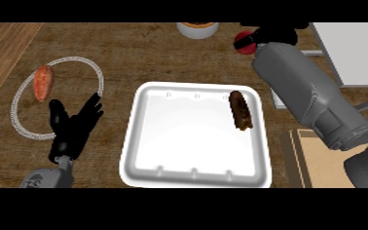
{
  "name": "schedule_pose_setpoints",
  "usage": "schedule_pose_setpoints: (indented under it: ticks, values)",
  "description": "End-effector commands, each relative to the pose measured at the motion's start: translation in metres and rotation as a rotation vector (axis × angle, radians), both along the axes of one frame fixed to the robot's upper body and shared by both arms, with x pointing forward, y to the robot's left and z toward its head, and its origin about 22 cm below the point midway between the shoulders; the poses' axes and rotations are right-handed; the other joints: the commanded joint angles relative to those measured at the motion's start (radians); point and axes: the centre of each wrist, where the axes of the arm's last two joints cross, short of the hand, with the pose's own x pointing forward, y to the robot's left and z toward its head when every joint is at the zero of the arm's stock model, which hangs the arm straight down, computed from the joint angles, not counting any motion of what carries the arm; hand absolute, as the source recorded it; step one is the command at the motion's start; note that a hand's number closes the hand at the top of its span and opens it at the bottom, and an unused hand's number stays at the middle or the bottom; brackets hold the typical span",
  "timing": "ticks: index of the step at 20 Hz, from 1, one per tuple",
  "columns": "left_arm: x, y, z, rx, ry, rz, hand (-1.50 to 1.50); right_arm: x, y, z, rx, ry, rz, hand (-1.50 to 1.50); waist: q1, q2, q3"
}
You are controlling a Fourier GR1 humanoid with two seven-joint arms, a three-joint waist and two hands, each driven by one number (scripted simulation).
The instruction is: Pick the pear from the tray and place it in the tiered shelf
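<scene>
From my station I take the white tray (195, 175) as my landmark, sitting mid-frame on the brown tabletop (144, 53). I see no pear inside it; the only thing in the tray is a dark brown elongated item (241, 110) lying along its right side near the far corner. My left hand (72, 124) rests just left of the tray, fingers straight and spread apart, holding nothing. Further left of the tray lies a plate (23, 126) with a pale ring rim, and an orange-red item (43, 83) sits on it. My right forearm stretches past the tray's far right corner, and the right hand (277, 33) is a dark mass beyond it; something red (246, 42) sits against it, but I cannot tell how its fingers stand. A white shelf (345, 53) shows right of the tray, at the frame's edge. A round container (197, 29) sits beyond the tray's far edge.
</scene>
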Motion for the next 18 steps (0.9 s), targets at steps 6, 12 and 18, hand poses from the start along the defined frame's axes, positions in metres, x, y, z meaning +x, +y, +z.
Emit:
schedule_pose_setpoints:
  ticks: [6,12,18]
  values:
    - [0.004,-0.007,0.0,0.005,0.014,-0.038,0.0,0.029,-0.002,0.106,-0.15,-0.235,-0.431,1.5,0.021,-0.008,-0.005]
    - [0.004,-0.011,-0.002,0.012,0.003,-0.017,0.0,0.029,-0.002,0.16,-0.243,-0.277,-0.446,1.5,-0.002,-0.003,-0.004]
    - [0.004,-0.004,-0.003,0.01,-0.002,0.018,0.0,0.025,-0.021,0.207,-0.27,-0.318,-0.5,1.5,-0.027,-0.006,-0.003]
